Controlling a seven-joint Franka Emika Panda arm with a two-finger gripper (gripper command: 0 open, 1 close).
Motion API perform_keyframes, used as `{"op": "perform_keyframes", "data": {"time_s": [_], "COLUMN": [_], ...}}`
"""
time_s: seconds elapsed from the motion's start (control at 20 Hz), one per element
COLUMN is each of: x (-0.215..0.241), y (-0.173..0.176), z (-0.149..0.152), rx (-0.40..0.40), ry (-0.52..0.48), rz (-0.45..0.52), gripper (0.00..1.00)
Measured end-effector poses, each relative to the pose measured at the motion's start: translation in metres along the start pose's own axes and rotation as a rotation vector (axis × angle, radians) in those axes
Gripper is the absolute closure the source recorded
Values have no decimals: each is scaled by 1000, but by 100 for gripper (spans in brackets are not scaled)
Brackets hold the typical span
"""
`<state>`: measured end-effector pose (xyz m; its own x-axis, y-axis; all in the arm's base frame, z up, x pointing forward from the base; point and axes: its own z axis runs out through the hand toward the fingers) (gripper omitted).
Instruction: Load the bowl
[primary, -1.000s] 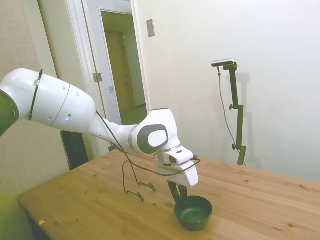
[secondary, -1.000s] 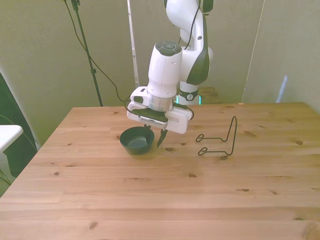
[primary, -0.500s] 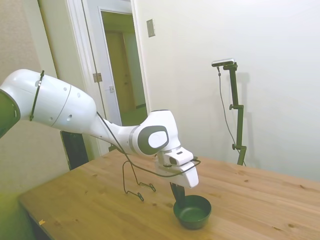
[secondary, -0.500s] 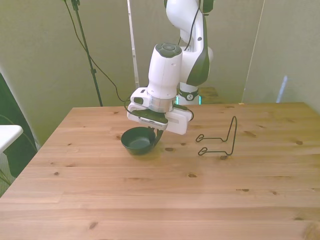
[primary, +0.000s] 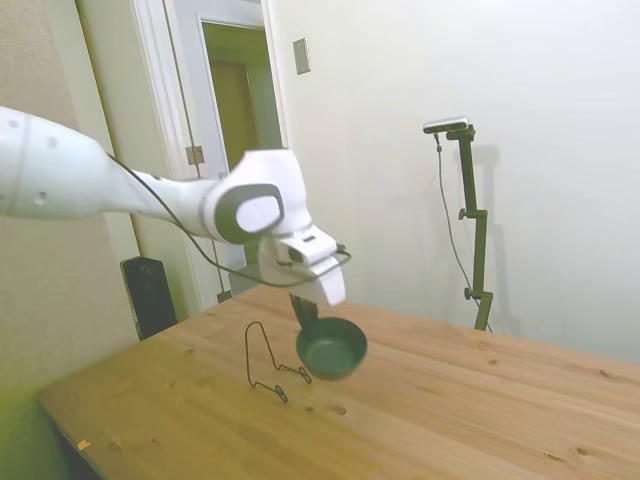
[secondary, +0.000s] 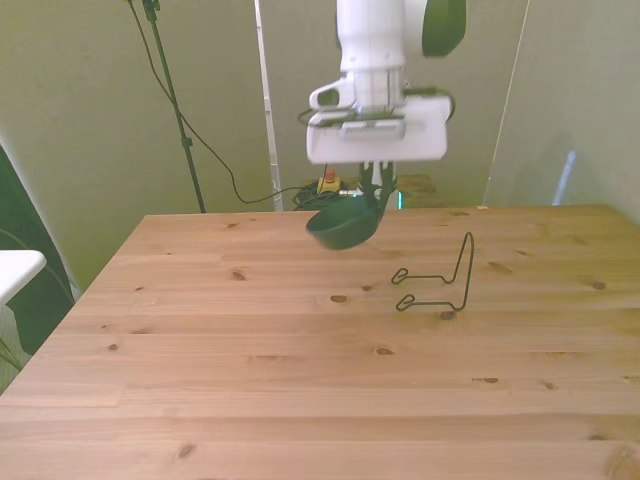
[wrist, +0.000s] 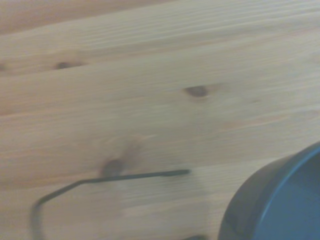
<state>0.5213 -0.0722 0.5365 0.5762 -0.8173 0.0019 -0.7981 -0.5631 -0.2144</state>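
The gripper (secondary: 372, 190) pinched the rim of the green bowl (secondary: 343, 226), which hung tilted above the table (secondary: 300, 380). The wire rack (secondary: 440, 282) stood lower, toward the front view's right.

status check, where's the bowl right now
End effector shut on the bowl. Bowl airborne, tilted, clear of table. Wire rack empty, nothing between.
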Motion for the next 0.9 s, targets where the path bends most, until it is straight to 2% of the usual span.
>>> {"op": "perform_keyframes", "data": {"time_s": [0.15, 0.35, 0.6, 0.75, 0.9], "x": [-25, -17, -2, 2, 11], "y": [-3, 0, 3, 9, 14], "z": [-22, -9, 7, 13, 23], "rx": [110, 203, 327, 358, 351], "ry": [-119, -242, -368, -429, -453], "rz": [-36, -30, 60, 107, 134], "gripper": [100, 100, 100, 100, 100]}}
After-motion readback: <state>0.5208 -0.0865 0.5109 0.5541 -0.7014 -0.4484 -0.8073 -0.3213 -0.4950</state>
